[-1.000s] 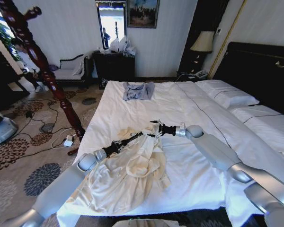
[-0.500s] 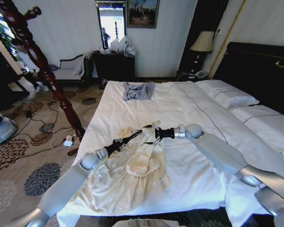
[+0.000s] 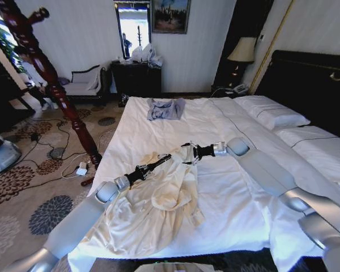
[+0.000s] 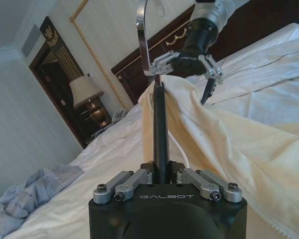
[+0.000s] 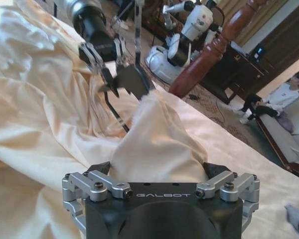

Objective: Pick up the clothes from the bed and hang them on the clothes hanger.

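Head view: clothes hanger (image 3: 45, 73) stands at upper left; left gripper (image 3: 153, 166), jaws clamped on a dark hanger (image 4: 159, 134), meets the cream clothes (image 3: 153, 207) mid-frame on the bed (image 3: 226, 209); right gripper (image 3: 188, 152), jaws open around the collar.

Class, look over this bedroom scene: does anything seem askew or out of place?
Yes. A grey-blue garment lies crumpled on the sheets, and the cream robe sprawls over the bed's near corner, with the left pincer on a hanger and the right pincer open around the cloth.
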